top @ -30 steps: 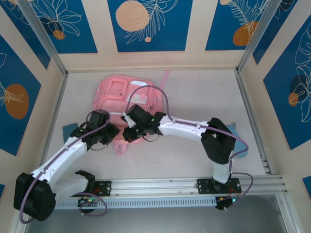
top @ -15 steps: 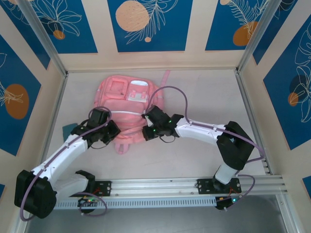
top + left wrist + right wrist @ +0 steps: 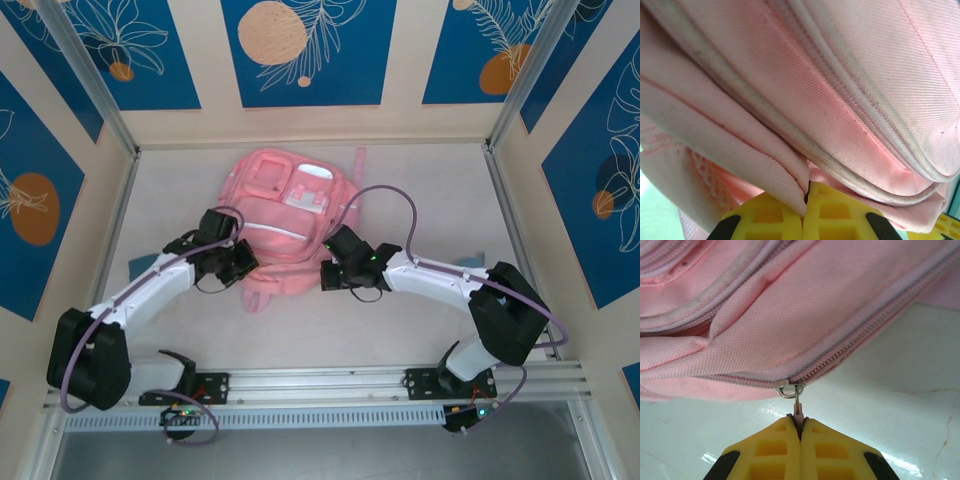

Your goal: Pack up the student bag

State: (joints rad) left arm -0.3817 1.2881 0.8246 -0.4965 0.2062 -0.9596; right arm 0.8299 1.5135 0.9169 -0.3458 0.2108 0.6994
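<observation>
Left arm [image 3: 140, 295]: I see the elbow out to the left and the forearm angled forward and inward.
Left gripper [image 3: 804, 197]: my yellow pads are pressed together, pinching a fold of the student bag [image 3: 850, 90].
Right arm [image 3: 440, 282]: bent at its right-hand elbow, with the forearm stretched leftward.
Right gripper [image 3: 800, 422]: pads closed on the zipper pull [image 3: 797, 405].

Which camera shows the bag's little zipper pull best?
The right wrist view: the zipper pull is close up, pinched by the right gripper. In the top view it's too small to tell. The left wrist view shows other bag fabric.
</observation>
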